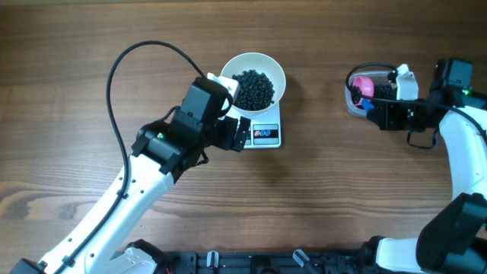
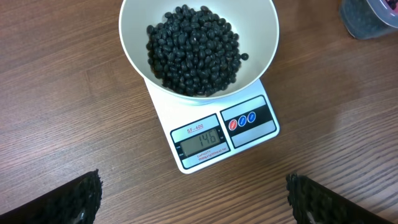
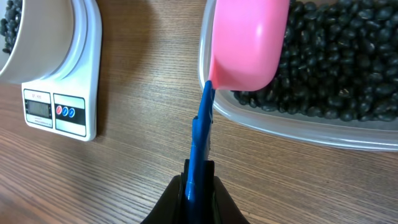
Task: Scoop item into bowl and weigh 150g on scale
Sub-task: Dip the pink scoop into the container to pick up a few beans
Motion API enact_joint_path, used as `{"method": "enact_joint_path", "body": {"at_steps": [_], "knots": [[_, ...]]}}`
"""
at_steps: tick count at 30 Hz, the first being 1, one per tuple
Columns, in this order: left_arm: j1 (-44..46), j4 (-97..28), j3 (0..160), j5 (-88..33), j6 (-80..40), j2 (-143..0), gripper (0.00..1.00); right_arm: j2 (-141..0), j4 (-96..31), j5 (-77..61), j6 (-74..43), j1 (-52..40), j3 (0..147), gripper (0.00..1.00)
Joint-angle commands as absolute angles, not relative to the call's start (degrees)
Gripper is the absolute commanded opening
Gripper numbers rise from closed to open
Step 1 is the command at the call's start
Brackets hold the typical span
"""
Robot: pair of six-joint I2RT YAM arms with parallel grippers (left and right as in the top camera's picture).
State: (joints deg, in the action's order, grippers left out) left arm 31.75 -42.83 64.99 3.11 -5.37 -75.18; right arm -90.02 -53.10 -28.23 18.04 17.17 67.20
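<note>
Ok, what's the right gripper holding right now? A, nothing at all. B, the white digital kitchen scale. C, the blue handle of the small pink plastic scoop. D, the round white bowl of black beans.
C: the right gripper is shut on the blue handle of the pink plastic scoop, with its cup at the clear plastic tub of black beans.

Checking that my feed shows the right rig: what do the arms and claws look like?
Left arm and right arm: white shells, black joints and wrist blocks, each with a small green light. A thin black cable loops from the left one. Left claw has black knobbly pads; right claw is smooth black.
</note>
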Motion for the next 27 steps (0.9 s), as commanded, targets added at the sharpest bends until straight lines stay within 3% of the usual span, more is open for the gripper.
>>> {"method": "enact_joint_path", "body": {"at_steps": [1,15,27], "knots": [[31.66,-42.7,65.8,2.63,-4.73,-75.61,1.0,-90.65,-52.95,-32.23,17.78,18.26,66.98,0.04],[31.66,-42.7,65.8,2.63,-4.73,-75.61,1.0,-90.65,-53.39,-37.56,11.46,23.57,67.0,0.08],[31.66,-42.7,65.8,2.63,-4.73,-75.61,1.0,-90.65,-53.36,-45.98,9.89,28.38,67.0,0.04]]}}
